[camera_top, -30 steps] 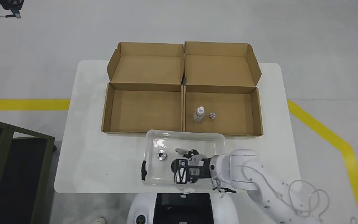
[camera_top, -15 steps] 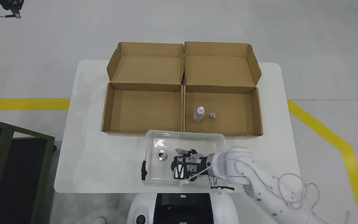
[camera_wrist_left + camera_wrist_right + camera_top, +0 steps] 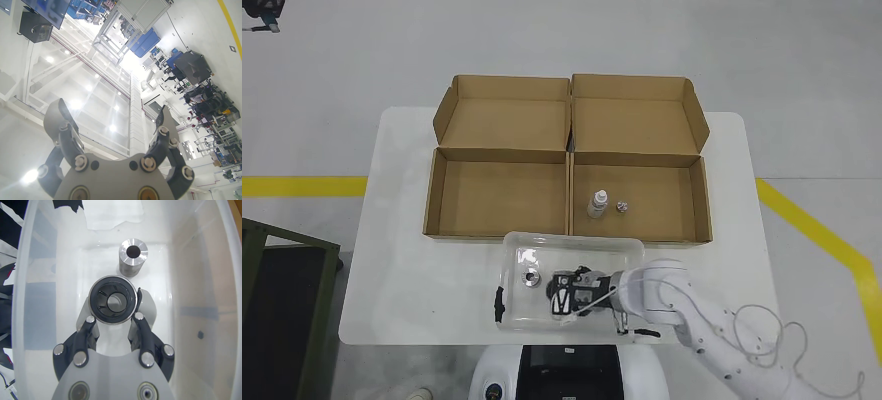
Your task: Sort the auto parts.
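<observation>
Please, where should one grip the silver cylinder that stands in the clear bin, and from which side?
Probably its round outer wall, coming from above. The silver cylinder stands upright in the clear bin, hole facing up, with bare floor on two opposite sides.

A: Right arm (image 3: pixel 692 310)?
B: White, rounded shells, thin pale cable (image 3: pixel 782 330) looped alongside.
A: Grippers?
B: Left gripper (image 3: pixel 112 108) and right gripper (image 3: pixel 113 302) matched: grey palm plates, black linkages (image 3: pixel 83 338), silver screws (image 3: pixel 80 162), pale fingers (image 3: pixel 54 121).
</observation>
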`<state>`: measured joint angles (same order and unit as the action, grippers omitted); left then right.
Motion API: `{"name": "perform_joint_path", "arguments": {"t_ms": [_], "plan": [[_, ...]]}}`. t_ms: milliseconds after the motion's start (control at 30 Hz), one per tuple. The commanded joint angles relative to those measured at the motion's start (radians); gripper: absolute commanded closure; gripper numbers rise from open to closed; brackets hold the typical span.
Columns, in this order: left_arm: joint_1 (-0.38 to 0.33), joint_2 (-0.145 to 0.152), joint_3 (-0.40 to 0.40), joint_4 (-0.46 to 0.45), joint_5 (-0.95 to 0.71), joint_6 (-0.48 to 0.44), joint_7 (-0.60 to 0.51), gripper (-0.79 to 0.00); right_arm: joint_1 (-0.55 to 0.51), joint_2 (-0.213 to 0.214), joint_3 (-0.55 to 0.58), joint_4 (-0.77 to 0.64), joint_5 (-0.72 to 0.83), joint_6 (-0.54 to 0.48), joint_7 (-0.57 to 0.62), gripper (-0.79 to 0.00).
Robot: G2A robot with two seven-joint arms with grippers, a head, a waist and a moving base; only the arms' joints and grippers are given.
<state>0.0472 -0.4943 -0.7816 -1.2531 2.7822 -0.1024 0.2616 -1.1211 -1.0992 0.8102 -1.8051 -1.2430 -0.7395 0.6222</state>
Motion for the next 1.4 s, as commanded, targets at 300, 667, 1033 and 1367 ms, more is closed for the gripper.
{"name": "perform_joint_path", "arguments": {"t_ms": [300,667,1033,1367], "plan": [[0.000,0.000,0.000,0.000,0.000,0.000,0.000,-0.785,-0.021,0.011,0.077,-0.069,0.091,0.017,-0.051,0.000],[0.000,0.000,0.000,0.000,0.000,0.000,0.000,-0.785,-0.044,0.016,0.153,-0.107,0.260,0.037,-0.174,0.000],[0.000,0.000,0.000,0.000,0.000,0.000,0.000,-0.785,-0.067,0.003,0.177,-0.025,0.521,0.045,-0.382,0.000],[0.000,0.000,0.000,0.000,0.000,0.000,0.000,-0.785,-0.072,-0.016,0.179,-0.003,0.675,0.063,-0.527,0.000]]}}
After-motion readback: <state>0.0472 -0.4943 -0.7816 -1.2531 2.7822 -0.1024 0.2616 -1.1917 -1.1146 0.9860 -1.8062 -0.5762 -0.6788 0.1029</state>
